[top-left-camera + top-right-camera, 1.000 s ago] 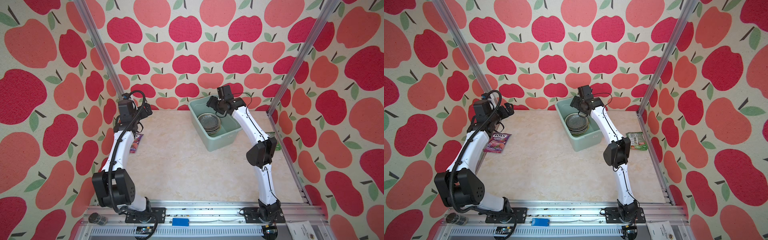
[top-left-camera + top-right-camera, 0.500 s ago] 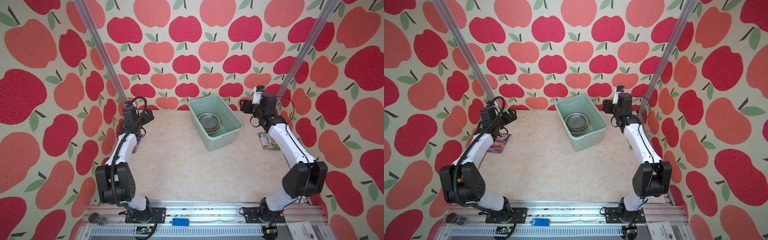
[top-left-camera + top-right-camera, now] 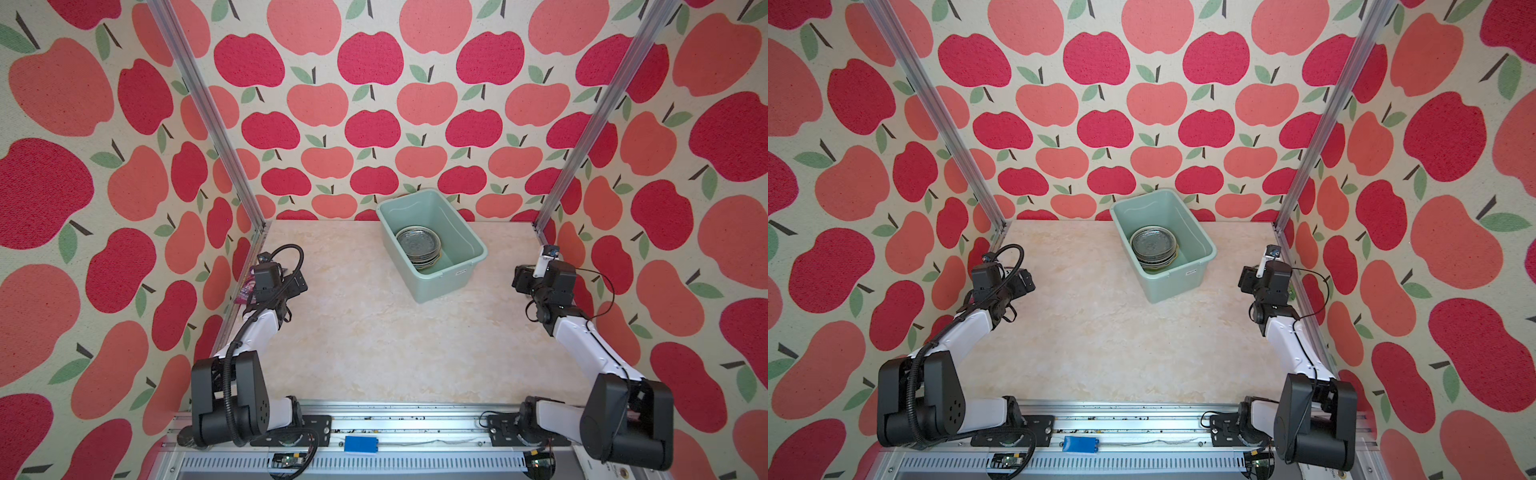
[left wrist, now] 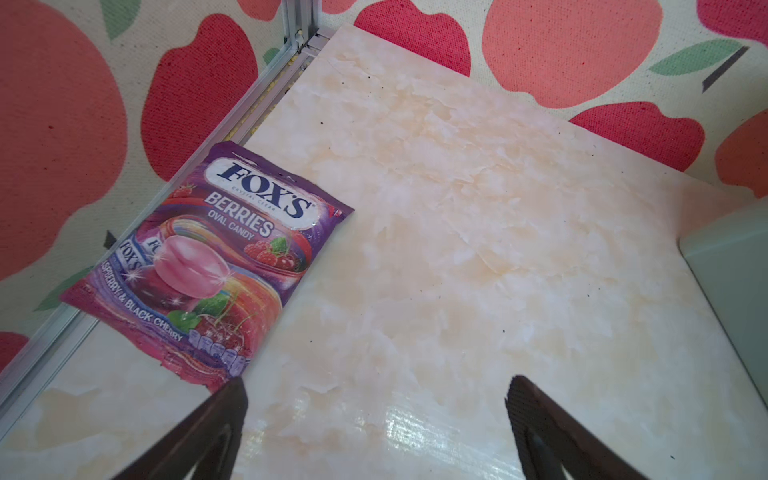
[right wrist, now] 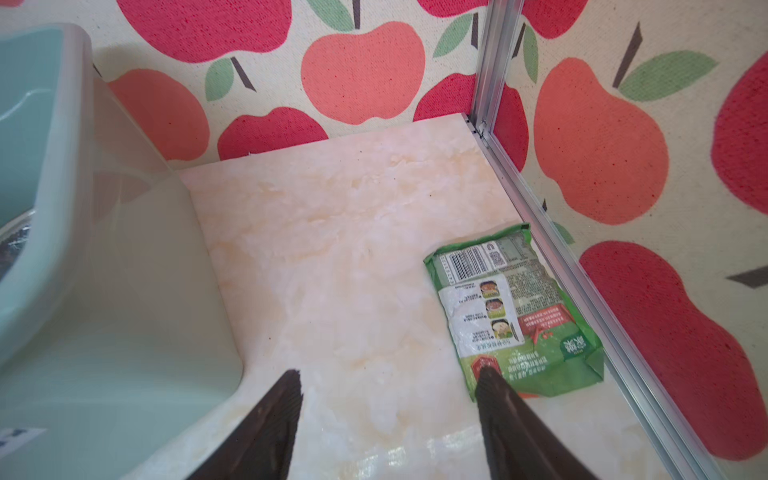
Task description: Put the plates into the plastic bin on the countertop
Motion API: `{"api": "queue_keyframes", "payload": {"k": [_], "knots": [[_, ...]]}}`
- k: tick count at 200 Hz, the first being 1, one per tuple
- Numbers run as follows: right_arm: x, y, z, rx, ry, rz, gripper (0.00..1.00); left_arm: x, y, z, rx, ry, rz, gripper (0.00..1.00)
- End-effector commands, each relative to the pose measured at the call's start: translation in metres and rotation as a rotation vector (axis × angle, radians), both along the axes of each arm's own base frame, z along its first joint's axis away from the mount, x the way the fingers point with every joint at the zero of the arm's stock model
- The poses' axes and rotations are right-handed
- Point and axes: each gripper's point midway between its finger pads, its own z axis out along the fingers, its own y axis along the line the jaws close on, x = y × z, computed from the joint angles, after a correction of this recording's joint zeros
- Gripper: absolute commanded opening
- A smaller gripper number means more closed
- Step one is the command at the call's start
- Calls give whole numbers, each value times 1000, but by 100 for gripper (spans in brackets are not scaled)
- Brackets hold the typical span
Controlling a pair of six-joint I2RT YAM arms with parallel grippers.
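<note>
Plates [image 3: 417, 248] first: in both top views you have them stacked inside the plastic bin [image 3: 442, 286], which stands askew at the back of the worktop [image 3: 365, 340], close to the rear wall. No plate lies loose anywhere on the marble-patterned surface, so I'd judge the loading done, with nothing left but to park. Your left arm [image 3: 259, 332] and right arm [image 3: 582, 345] sit at opposite edges, well apart from the bin. Apple-print walls [image 3: 374, 62] close the cell on three sides, with aluminium posts [image 3: 208, 116] running up from the rear corners.

Left wrist view: your left end effector [image 4: 374, 386] stands wide, with nothing between its jaws, over bare worktop. A purple candy packet [image 4: 216, 257] lies by the frame rail [image 4: 62, 332], and a corner of the bin shows at the edge.

Right wrist view: your right end effector [image 5: 388, 376] is also spread and empty, with the bin's outer wall on one side and a green snack packet [image 5: 515, 307] on the other. A plate's rim peeks from inside the bin. Neither packet belongs to the job; leave them.
</note>
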Motion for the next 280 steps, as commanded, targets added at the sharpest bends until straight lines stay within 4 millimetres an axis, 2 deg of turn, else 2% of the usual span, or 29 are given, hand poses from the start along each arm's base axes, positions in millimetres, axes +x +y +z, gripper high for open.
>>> {"api": "queue_keyframes", "payload": {"k": [1,22,28,39,60,80,102,108,130,148,149,155,167,174,183,198,280], "knots": [[-7,-4,-8,-51,-42,-6,70,-1,11,7,64,-47,20,99],[-13,-3,-31,-51,-57,-7,74,-3,15,-5,71,-72,44,99],[-14,-4,-35,-57,-65,-14,79,-3,17,-8,74,-78,51,99],[-14,-5,-43,-61,-66,-22,80,0,22,-15,81,-86,65,99],[-6,-2,-51,-76,-81,-13,85,10,26,-24,100,-118,61,99],[5,8,-55,-147,-112,42,89,12,23,-45,78,-87,36,99],[15,11,-61,-116,-74,54,93,12,17,-45,81,-94,12,99],[16,17,-63,-107,-82,86,93,14,14,-37,96,-145,-9,99],[20,44,-72,-140,-123,217,95,8,-5,-34,160,-205,-75,99],[18,46,-77,-151,-129,224,97,8,-25,-46,210,-232,-147,99],[18,46,-77,-151,-131,224,98,6,-25,-50,212,-218,-153,99],[17,47,-76,-149,-143,226,99,11,-23,-45,235,-265,-142,99],[16,46,-77,-147,-152,220,99,7,-19,-51,192,-189,-118,99],[16,45,-78,-146,-149,219,99,7,-18,-49,201,-211,-116,99],[16,45,-77,-146,-152,219,99,9,-18,-46,223,-251,-116,99],[16,46,-77,-146,-151,220,99,8,-18,-50,203,-209,-114,99],[15,45,-77,-151,-152,217,99,8,-18,-47,255,-231,-91,99]]}}
